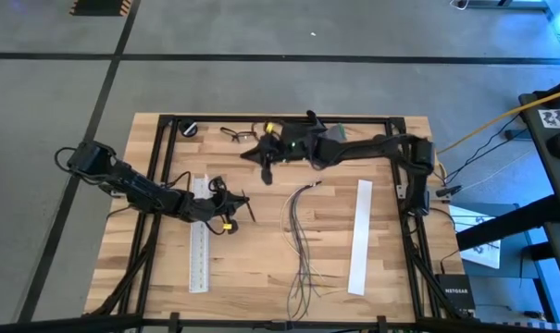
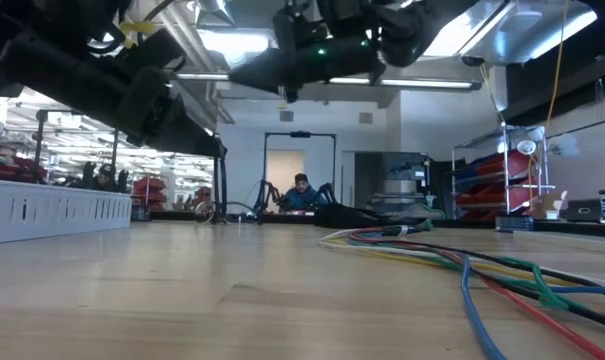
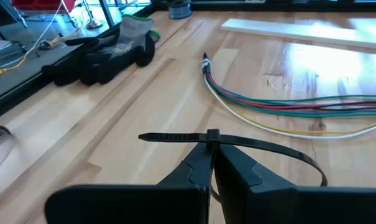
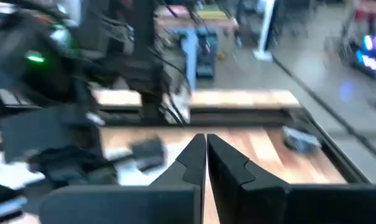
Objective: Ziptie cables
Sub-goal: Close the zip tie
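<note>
While both arms hang over the wooden desk [image 1: 159, 268], this is how I read my cameras:

Cables: the bundle of thin, floppy coloured wires [image 1: 301, 242] lies flat on the desk near its middle, joined at the end toward the far edge and splaying out toward the near edge. Nothing is wrapped around them that I can see.

Left claw: my left gripper [image 3: 209, 163] is closed on a thin black plastic zip tie [image 3: 175, 137], pinched near its head, the strap sticking out to both sides. It sits left of the cables, apart from them, beside the long white perforated strip [image 1: 199, 248].

Right claw: my right gripper [image 4: 206, 152] has its fingers pressed together with nothing between them. It hangs in the air near the far edge, beyond the joined end of the cables.

Other things: a plain flat white strip [image 1: 360, 238] lies right of the cables; a pair of dark work gloves [image 3: 107, 53] rests near the far edge.

Progress: I judge this early. The tie is in hand, but the cables are not gathered, the tie is not looped around them, and nothing is cinched.
</note>
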{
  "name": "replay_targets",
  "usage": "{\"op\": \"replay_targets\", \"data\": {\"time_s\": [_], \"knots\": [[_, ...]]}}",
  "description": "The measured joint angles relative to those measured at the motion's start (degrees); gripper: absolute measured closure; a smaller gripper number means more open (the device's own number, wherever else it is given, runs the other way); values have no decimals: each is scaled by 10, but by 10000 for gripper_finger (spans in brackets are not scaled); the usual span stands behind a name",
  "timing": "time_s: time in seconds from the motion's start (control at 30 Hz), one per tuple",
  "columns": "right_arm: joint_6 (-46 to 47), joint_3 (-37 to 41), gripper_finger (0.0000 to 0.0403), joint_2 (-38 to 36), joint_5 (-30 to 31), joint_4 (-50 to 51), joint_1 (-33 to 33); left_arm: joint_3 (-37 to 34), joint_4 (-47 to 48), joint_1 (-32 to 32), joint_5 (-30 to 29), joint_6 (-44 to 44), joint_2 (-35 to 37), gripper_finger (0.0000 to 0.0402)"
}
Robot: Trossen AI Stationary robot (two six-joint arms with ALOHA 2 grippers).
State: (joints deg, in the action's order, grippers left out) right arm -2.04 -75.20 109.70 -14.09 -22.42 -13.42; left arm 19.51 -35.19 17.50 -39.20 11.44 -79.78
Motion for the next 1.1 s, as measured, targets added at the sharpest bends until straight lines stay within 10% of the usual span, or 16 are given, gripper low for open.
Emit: {"op": "replay_targets", "data": {"time_s": [0.2,0.63,1.1], "knots": [[64,0,384,-17,-37,109,-25,0,-3,0,-2,-1,-1,402],[167,16,211,44,-177,117,-1,0,-5,0,-2,-10,-1,402],[179,-33,189,51,-232,113,-16,0,-6,0,-3,-10,-1,402]]}}
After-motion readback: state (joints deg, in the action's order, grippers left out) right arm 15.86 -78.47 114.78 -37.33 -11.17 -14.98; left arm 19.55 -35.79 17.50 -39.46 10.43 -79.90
